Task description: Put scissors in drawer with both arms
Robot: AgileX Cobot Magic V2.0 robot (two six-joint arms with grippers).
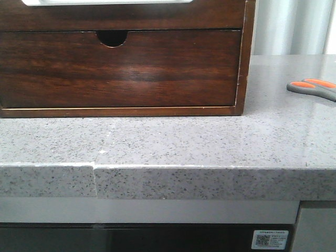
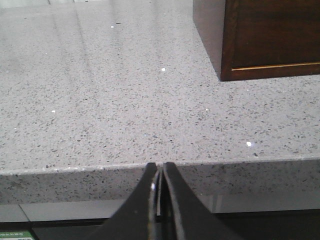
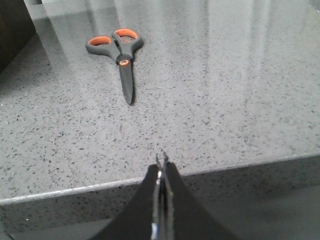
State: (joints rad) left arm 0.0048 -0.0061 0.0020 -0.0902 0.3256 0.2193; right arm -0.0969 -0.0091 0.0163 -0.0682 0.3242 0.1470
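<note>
Soft daylight pours in from behind the cabinet [image 1: 121,68], streaking pale glare down the counter [image 3: 240,75] beyond the scissors [image 3: 120,50]. Glossy wood catches a dull sheen. Both wrist views go blurry close up.

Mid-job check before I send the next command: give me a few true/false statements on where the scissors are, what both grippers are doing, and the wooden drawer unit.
1. The scissors lie flat on the countertop. True.
2. The right gripper is clamped on the scissors. False: it sits shut and empty near the counter edge, apart from them.
3. The left gripper has its fingers spread wide. False: they are closed together, holding nothing.
4. The scissors' blades are closed. True.
5. The drawer with the half-round notch is pulled out. False: it sits flush in the drawer unit.
</note>
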